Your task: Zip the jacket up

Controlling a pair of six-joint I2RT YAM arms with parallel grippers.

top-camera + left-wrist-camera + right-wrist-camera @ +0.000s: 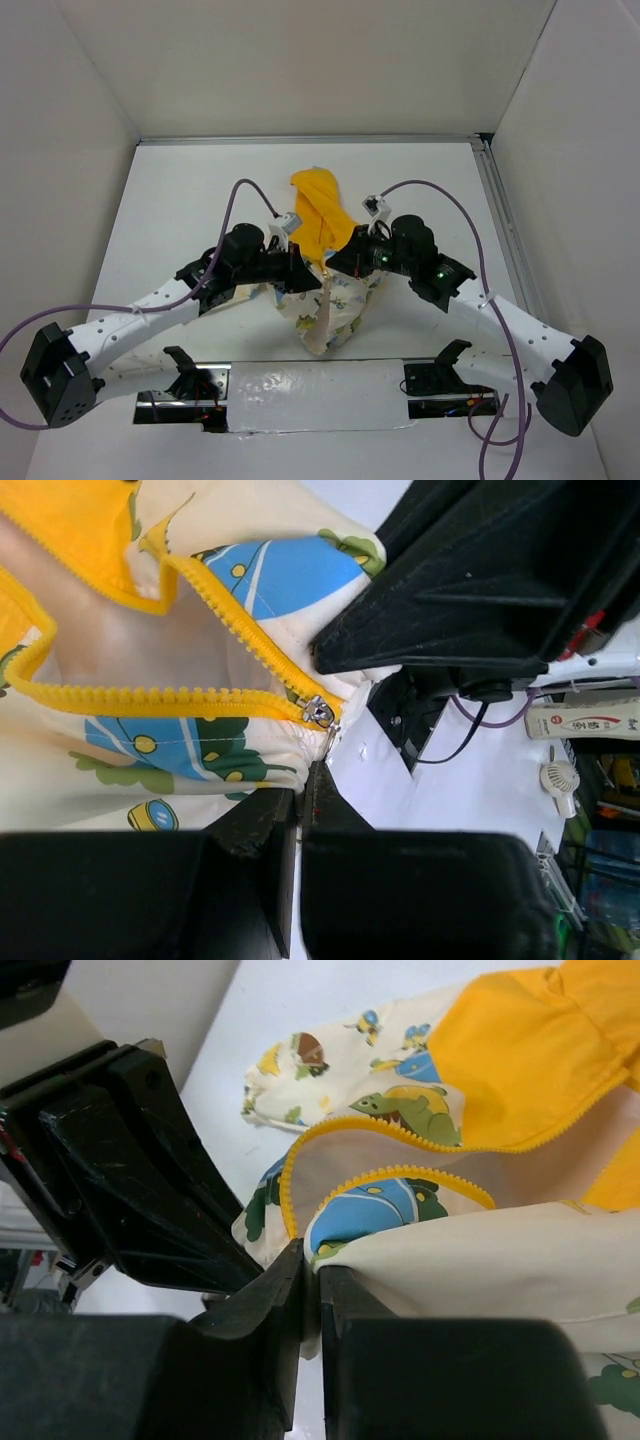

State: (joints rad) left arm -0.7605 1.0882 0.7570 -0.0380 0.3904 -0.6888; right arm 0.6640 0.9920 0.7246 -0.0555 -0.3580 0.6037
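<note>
The jacket (330, 312) lies bunched at the table's middle, cream with cartoon prints, its yellow hood (320, 215) toward the back. In the left wrist view the yellow zipper teeth (150, 695) spread in a V from the silver slider (319, 711). My left gripper (305, 778) is shut just below the slider, on its pull tab. My right gripper (312, 1280) is shut on a fold of cream jacket fabric (500, 1250) beside the zipper edge (400, 1173). Both grippers (305, 275) (345, 262) meet over the jacket, a little apart.
White table (200, 190) with white walls on three sides and a metal rail (505, 230) on the right. A taped strip (310, 385) runs along the near edge. Purple cables (440, 190) loop over both arms. The right gripper's black body (480, 580) fills the left wrist view's upper right.
</note>
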